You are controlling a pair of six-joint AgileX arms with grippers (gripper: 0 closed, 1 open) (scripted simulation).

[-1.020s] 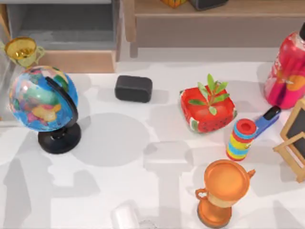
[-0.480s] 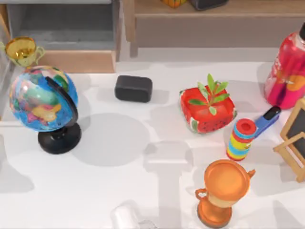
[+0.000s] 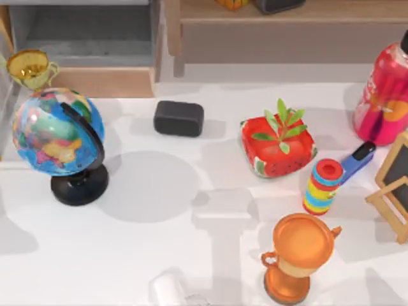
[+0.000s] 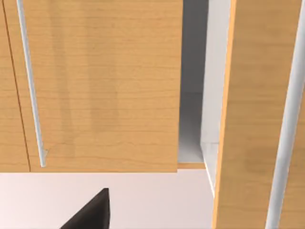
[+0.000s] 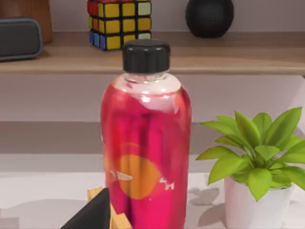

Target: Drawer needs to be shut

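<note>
The drawer [image 3: 89, 51] stands open, tan front panel, grey inner walls (each pincer's state cannot be told), and nothing has shifted since half a second earlier.

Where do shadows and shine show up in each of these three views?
Top view: a round soft shadow spreads on the white table beside the multicoloured globe on its black stand. Left wrist view: faint vertical shadow bands cross the light tan wooden panel. Right wrist view: white highlights gleam on the pink black-capped bottle.
</note>
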